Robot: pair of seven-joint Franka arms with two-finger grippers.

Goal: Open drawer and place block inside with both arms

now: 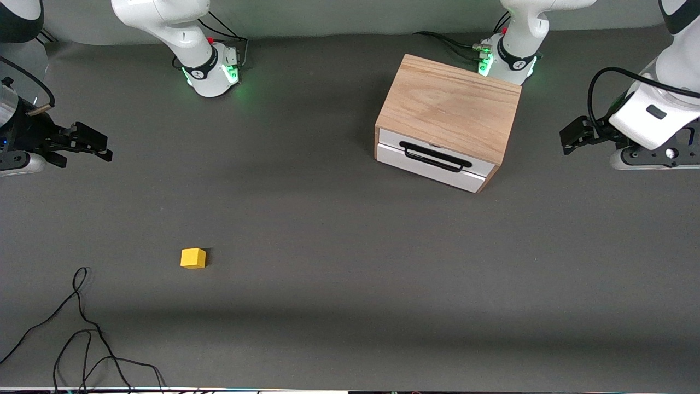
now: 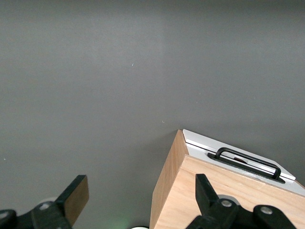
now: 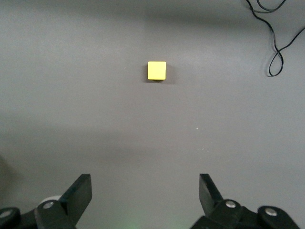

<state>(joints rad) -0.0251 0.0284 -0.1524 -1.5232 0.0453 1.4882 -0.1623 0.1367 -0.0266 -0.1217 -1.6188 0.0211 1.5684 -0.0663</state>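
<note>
Drawer (image 1: 432, 162): shut, its white front flush with the light-oak box (image 1: 451, 106), the long black wire handle (image 1: 435, 155) lying across the front. The box sits on the grey table (image 1: 339, 230) toward the left arm's end, just in front of the left arm's base, turned so its front faces roughly 7 o'clock in the front view.

Block (image 1: 193, 258): a small yellow cube resting on the table, well apart from the box, at about 8 o'clock from it, nearer to the front camera and toward the right arm's end. Nothing touches it.

Left gripper (image 1: 571, 137): hangs over the table at 3 o'clock from the box, fingers spread wide, holding nothing. Right gripper (image 1: 101, 148): hangs over the table at about 11 o'clock from the block, fingers spread wide, empty.

A loose black cable (image 1: 82, 328) lies on the table at about 8 o'clock from the block.
</note>
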